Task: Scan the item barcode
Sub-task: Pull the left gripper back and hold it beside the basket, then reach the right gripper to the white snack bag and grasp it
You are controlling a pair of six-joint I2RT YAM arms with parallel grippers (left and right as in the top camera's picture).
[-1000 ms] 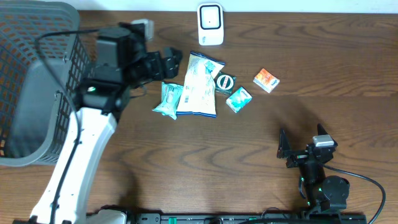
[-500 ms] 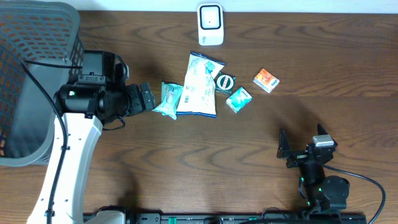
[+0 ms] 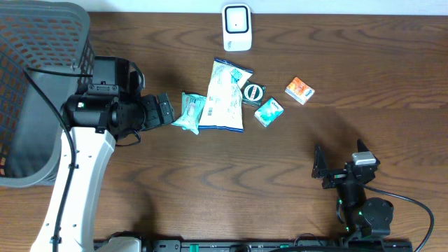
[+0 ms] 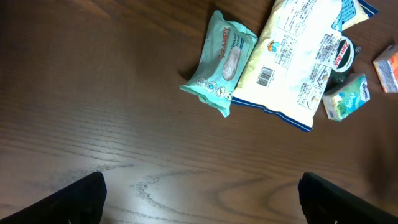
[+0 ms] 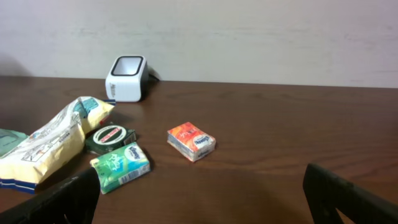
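Snack bag (image 3: 224,96) flat, barcode up, long axis near-far, far end tilted right. Wipes pack (image 3: 190,112) alongside, left. Left tool (image 3: 166,110) and right tool (image 3: 341,162) gape, empty.

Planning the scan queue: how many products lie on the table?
5, clustered near the scanner, left to right: wipes pack, snack bag, tape roll, teal box, orange box. The basket may hide more.
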